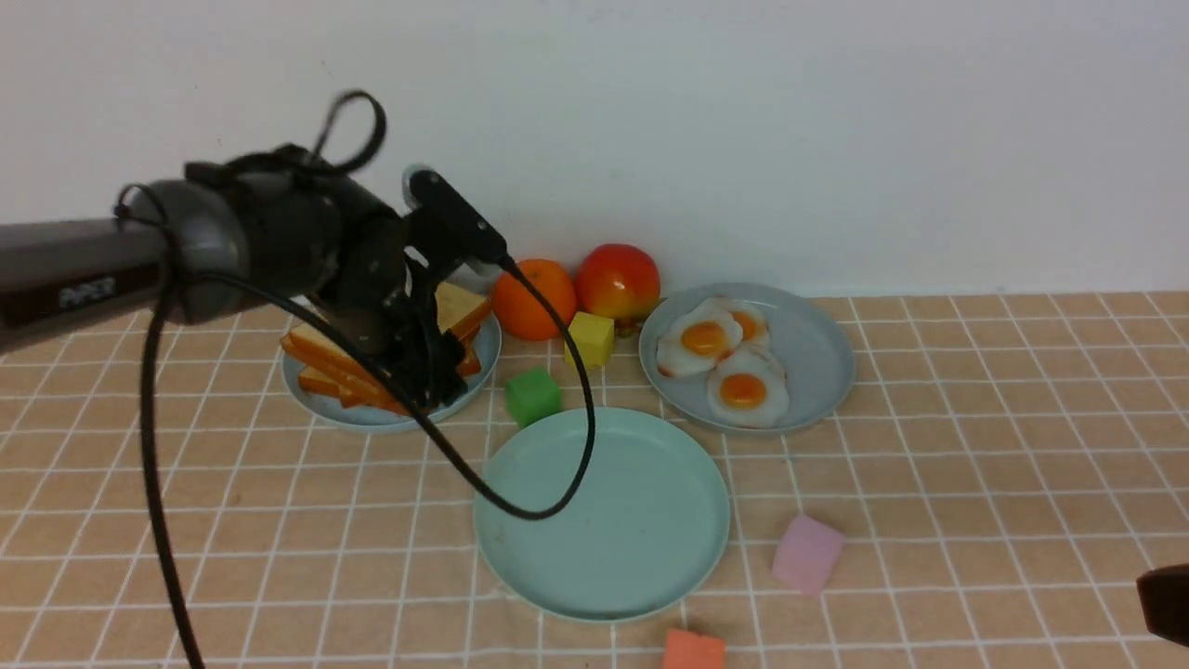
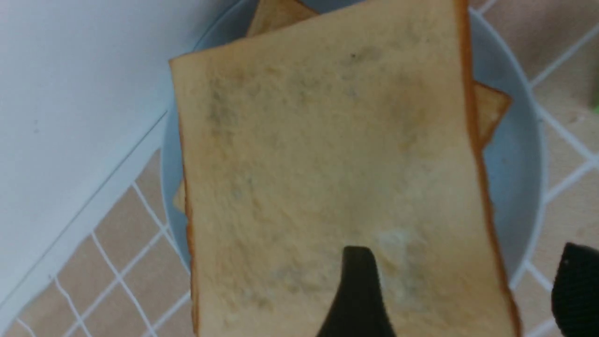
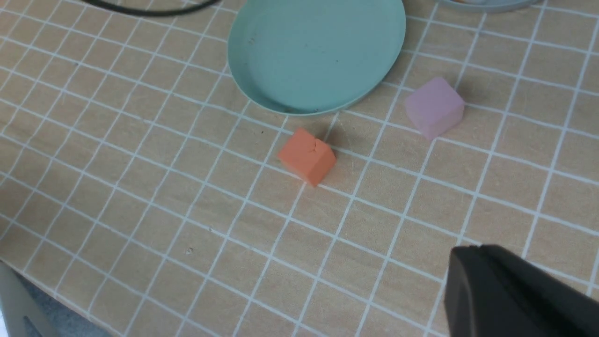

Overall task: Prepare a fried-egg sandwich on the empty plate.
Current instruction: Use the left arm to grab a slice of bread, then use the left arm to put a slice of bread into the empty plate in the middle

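Several golden-brown toast slices [image 1: 464, 311] are stacked on a blue-grey plate [image 1: 372, 420] at the back left. My left gripper [image 1: 432, 381] is down on that stack and open. In the left wrist view one finger [image 2: 358, 290] lies over the top toast slice [image 2: 323, 164] and the other finger [image 2: 575, 290] stands past its crust edge. Fried eggs [image 1: 706, 339] with orange yolks lie on a second blue-grey plate [image 1: 817, 344] at the back right. The mint-green empty plate [image 1: 604, 511] sits in the middle with nothing on it. My right gripper [image 3: 468, 250] is shut above bare tablecloth near the front right.
An orange [image 1: 531, 297] and a red apple [image 1: 618, 281] stand by the wall. A yellow cube [image 1: 591, 338] and a green cube [image 1: 532, 395] lie behind the mint plate; a pink cube [image 1: 808, 554] and an orange cube [image 1: 693, 650] lie in front. The left arm's cable [image 1: 557, 502] hangs over the plate.
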You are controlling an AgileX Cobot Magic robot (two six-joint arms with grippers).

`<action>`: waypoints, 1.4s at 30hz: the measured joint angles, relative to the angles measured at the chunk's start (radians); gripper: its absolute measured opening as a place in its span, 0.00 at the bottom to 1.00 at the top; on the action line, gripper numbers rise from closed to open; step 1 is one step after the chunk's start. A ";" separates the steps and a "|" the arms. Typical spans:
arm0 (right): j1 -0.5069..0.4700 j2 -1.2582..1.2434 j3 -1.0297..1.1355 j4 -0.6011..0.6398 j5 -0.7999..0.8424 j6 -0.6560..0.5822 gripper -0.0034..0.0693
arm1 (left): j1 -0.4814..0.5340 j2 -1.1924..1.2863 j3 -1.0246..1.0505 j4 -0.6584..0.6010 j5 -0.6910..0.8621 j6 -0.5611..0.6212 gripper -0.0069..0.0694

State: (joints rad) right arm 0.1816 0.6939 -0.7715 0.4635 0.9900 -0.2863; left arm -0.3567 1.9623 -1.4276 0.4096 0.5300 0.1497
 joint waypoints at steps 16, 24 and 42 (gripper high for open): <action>0.000 0.000 0.000 0.001 0.000 0.000 0.09 | -0.003 0.025 -0.007 0.070 -0.003 -0.131 0.21; 0.000 0.000 0.000 0.001 0.000 0.000 0.10 | -0.045 -0.116 -0.007 0.043 0.071 -0.138 0.20; 0.000 0.000 -0.002 0.020 -0.025 0.000 0.13 | -0.434 -0.253 0.286 -0.072 0.002 0.039 0.20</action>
State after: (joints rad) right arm 0.1816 0.6939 -0.7732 0.4831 0.9654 -0.2864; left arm -0.7912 1.7089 -1.1416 0.3375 0.5320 0.1890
